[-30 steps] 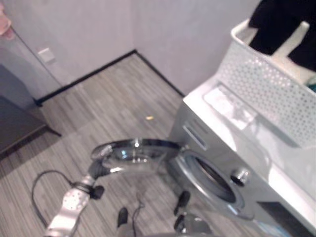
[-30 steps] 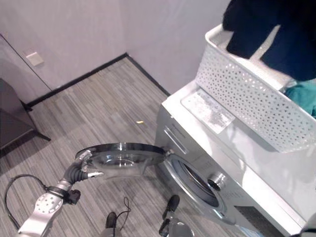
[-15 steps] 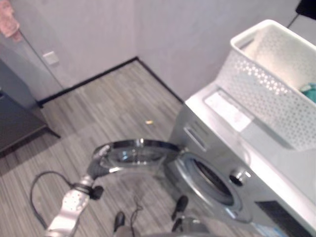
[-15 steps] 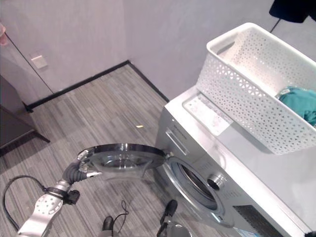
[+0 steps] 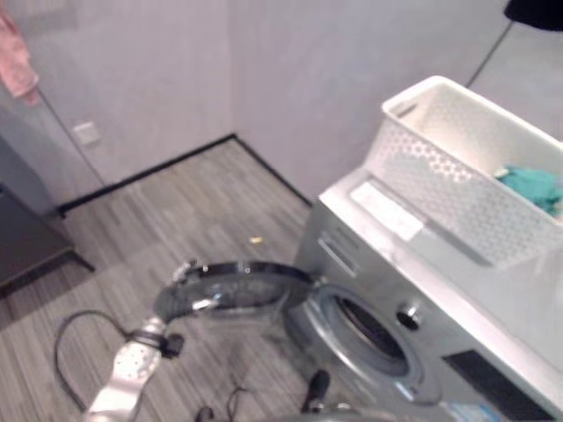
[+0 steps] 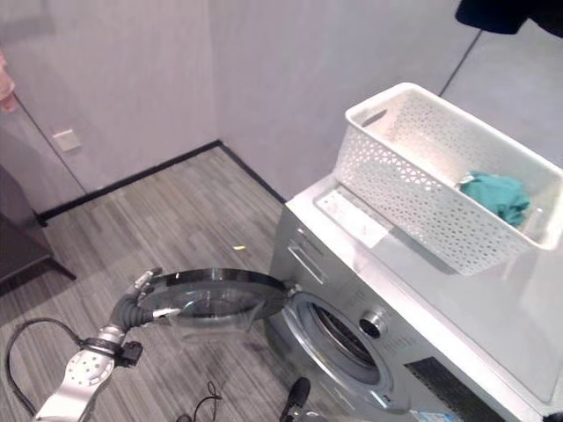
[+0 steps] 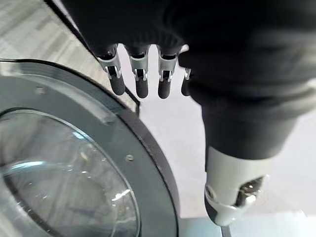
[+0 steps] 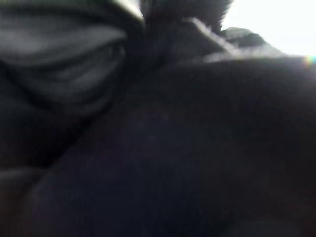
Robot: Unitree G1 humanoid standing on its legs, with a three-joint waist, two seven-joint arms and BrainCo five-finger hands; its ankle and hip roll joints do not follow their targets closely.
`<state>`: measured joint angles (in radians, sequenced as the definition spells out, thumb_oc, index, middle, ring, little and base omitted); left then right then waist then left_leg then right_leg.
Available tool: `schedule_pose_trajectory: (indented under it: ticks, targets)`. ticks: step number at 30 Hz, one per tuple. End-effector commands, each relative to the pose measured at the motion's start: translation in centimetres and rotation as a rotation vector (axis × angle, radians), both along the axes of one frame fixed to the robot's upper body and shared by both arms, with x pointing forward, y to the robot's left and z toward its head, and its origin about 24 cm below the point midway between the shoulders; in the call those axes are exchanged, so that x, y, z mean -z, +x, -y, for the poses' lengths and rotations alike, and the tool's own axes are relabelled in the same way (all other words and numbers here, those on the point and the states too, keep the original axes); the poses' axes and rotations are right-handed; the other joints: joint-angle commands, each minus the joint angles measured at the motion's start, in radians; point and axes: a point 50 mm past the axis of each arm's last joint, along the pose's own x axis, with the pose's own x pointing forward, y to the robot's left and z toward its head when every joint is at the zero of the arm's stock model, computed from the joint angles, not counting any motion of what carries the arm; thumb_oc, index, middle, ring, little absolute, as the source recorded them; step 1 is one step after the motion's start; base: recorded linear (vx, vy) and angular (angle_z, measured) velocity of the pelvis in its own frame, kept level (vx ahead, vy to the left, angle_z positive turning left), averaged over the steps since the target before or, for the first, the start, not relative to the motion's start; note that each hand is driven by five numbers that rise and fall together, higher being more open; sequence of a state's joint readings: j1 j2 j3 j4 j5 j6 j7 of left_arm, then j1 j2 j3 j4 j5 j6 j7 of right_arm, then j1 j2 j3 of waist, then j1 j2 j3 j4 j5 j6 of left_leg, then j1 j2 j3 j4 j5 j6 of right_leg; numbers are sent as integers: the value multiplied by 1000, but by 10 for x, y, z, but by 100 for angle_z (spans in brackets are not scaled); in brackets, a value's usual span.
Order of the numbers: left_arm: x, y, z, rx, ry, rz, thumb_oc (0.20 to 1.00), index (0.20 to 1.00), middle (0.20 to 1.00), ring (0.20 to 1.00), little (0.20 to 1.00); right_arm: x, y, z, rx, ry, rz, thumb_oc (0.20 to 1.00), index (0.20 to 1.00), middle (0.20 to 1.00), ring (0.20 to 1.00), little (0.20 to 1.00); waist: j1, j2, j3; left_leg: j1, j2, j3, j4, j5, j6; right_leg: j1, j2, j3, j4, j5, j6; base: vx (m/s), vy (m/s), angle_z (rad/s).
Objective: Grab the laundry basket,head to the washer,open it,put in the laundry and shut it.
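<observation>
The silver washer stands at the right with its round glass door swung wide open and the drum opening bare. My left hand rests at the door's outer edge; its fingers reach straight past the dark door rim, open. The white perforated laundry basket sits on top of the washer with a teal cloth inside. A dark garment hangs high above the basket. Dark cloth covers the right wrist view and hides that hand's fingers.
Grey plank floor spreads left of the washer, with a small yellow scrap on it. A wall socket sits low on the back wall. Dark furniture stands at the far left, and a pink cloth hangs above it.
The dark garment has risen out of the basket to the upper right edge, leaving the teal cloth inside. The camera has shifted. The left hand stays at the door.
</observation>
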<state>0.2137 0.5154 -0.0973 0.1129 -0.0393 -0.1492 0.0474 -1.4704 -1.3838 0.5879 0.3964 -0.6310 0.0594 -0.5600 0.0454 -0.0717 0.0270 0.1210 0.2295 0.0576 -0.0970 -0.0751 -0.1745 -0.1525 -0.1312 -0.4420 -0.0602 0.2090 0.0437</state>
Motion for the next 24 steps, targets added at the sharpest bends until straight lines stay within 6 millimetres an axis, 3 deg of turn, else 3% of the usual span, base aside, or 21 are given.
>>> schedule_pose_trajectory:
  ticks: [1,6,10,11,18,24]
  targets:
    - [-19,5,3,39,48,115,1000,1000,1000,1000,1000,-12,-19,4,-6,27,110,200,200,200,200,200,21,-41,-33,21,-41,22,115,-111,141,-3,-123,110,56,-51,159,-106,156,-24]
    - [-17,3,4,23,52,115,1000,1000,1000,1000,1000,7,-12,-10,-147,38,80,200,200,200,200,200,9,-46,-19,37,-95,38,185,-201,186,1,-164,139,50,-14,178,-73,122,-25]
    - [-15,5,7,16,46,113,1000,1000,1000,1000,1000,22,-12,-23,-327,79,80,200,200,200,200,200,1,-42,-18,39,-110,43,209,-223,198,11,-183,141,48,-4,182,-53,88,-8]
    - [-14,5,7,14,52,108,1000,1000,1000,1000,1000,36,-17,-29,-438,96,82,200,200,200,200,200,-5,-48,-20,41,-118,45,226,-237,205,21,-191,138,43,0,184,-29,66,-6]
    - [-10,4,10,20,50,90,1000,1000,1000,1000,1000,81,-31,-49,-798,176,21,200,200,200,200,200,-13,-72,-19,36,-134,70,313,-290,231,34,-202,161,30,15,191,-28,66,-11]
    - [-14,6,13,27,47,114,1000,1000,1000,1000,1000,111,-40,-57,-920,197,-82,200,200,200,200,200,-31,-81,-6,17,-157,102,375,-326,259,23,-212,191,21,38,199,-80,103,-21]
